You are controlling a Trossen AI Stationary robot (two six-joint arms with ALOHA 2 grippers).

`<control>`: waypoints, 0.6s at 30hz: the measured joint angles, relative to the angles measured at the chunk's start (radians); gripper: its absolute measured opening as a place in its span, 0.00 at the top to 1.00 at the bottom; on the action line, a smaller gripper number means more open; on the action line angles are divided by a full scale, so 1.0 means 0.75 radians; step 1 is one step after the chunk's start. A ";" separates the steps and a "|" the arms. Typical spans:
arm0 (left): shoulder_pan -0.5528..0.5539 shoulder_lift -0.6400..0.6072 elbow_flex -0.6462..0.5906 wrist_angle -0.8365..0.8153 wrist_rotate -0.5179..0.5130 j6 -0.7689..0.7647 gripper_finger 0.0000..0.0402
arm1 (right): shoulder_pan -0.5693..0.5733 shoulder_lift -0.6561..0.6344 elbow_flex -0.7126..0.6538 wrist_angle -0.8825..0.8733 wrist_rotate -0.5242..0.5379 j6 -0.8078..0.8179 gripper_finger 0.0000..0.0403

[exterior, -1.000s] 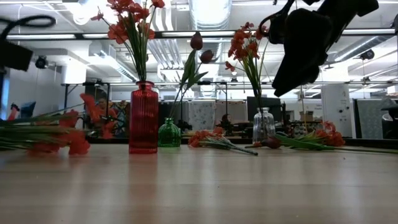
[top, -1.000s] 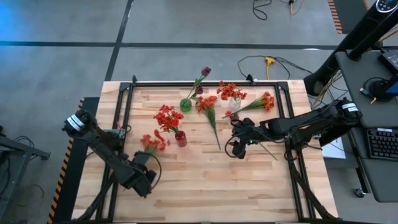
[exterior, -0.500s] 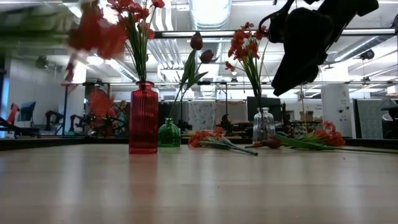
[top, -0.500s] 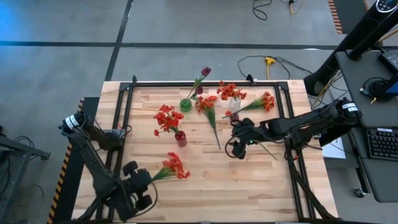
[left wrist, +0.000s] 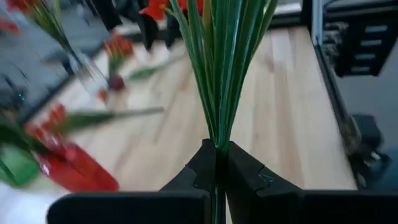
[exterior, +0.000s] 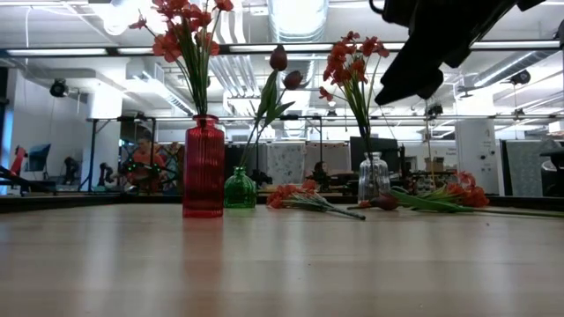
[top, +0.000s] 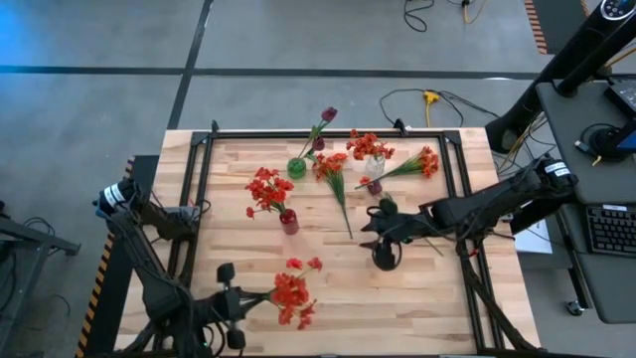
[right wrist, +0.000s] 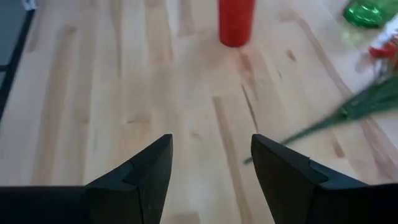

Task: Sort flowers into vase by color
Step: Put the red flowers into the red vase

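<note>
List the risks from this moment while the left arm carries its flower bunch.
1. The left tool pinches only the base of the red flower bunch; the long stems could swing or slip.
2. The red vase is narrow and already holds red flowers; a crooked insertion could tip it.
3. The right tool hangs open near the loose stem and could sweep it.

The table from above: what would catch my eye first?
Probably the left claw near the front edge, shut on a red flower bunch held over the table. Behind it stand a red vase, a green vase and a clear vase, each holding flowers.
</note>
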State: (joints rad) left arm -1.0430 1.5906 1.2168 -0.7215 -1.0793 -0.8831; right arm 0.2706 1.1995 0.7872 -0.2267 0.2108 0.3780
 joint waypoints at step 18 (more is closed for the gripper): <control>0.057 0.004 -0.003 0.831 0.077 1.167 1.00 | 0.105 0.000 0.000 0.216 0.000 -0.192 0.48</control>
State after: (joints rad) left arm -1.0005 1.5932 1.2148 -0.0980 -1.0219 -0.0080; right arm 0.3498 1.1995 0.7872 -0.0645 0.2108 0.2342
